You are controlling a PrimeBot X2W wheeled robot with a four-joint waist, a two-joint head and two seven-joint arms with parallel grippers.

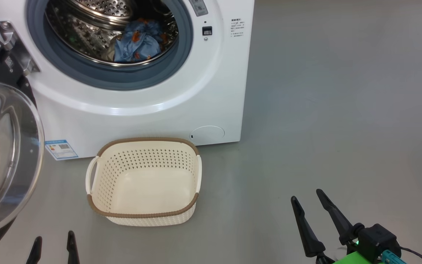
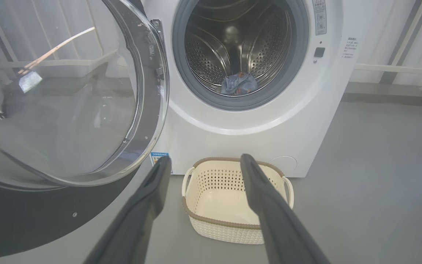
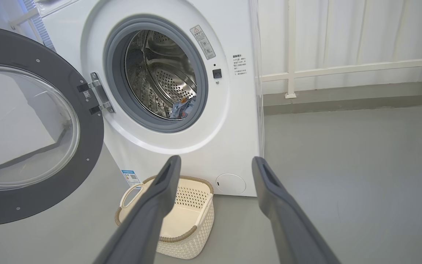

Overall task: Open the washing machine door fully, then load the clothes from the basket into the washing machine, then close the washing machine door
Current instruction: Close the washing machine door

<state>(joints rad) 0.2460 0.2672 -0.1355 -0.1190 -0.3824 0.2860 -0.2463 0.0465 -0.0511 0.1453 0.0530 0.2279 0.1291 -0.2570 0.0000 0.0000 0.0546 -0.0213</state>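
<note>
The white washing machine (image 1: 211, 91) (image 2: 306, 121) (image 3: 240, 121) stands with its door (image 1: 2, 157) (image 2: 68, 110) (image 3: 31, 124) swung wide to the left. Light blue clothes (image 1: 139, 42) (image 2: 238, 83) (image 3: 182, 107) with orange print lie inside the steel drum. In front of the machine the cream basket (image 1: 143, 181) (image 2: 233, 198) (image 3: 181, 223) sits on the floor with nothing in it. My left gripper (image 1: 53, 238) (image 2: 204, 161) is open, low at the front left, near the door's edge. Right of the basket, my right gripper (image 1: 306, 196) (image 3: 215, 163) is open with nothing between its fingers.
Grey floor (image 1: 343, 110) stretches to the right of the machine. Behind it runs a white railing (image 3: 343, 68) along a pale wall. The open door overhangs the floor on my left side.
</note>
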